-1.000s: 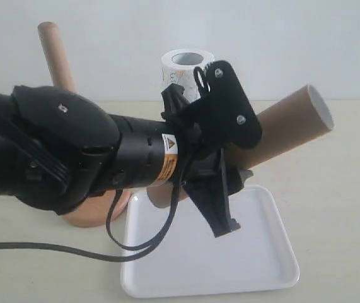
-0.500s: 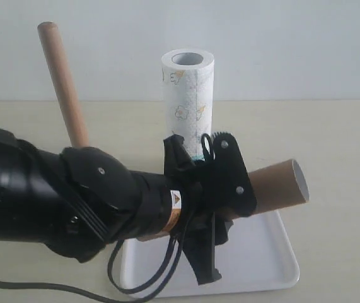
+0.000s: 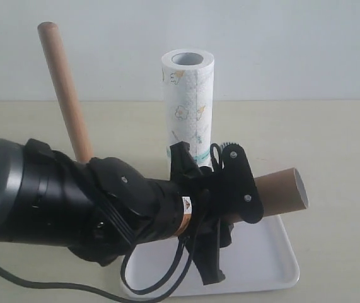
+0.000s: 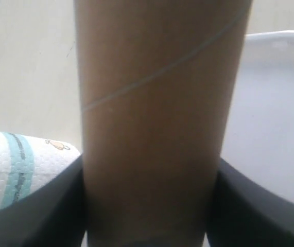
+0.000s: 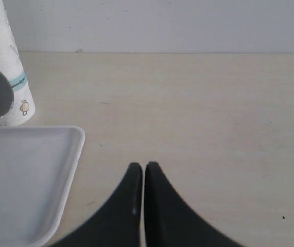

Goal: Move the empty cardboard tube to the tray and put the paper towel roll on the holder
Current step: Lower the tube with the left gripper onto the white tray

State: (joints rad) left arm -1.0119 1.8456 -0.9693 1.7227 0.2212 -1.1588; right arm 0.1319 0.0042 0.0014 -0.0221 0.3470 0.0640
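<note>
Snugly between the left fingers (image 4: pixel 38 216) — cardboard tube (image 4: pixel 152 128), over tray (image 3: pixel 269 257).

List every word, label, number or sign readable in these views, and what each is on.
On the left arm, a sticker: warning triangle sign; its print is too small to read.
On the paper towel roll: cartoon figures only, no readable words.
On the empty cardboard tube and the tray: no text.

I can read no words or numbers anywhere. The only label I see is a small white-and-orange sticker (image 3: pixel 183 211) on my black left arm (image 3: pixel 41 202), its print too small to read.
</note>
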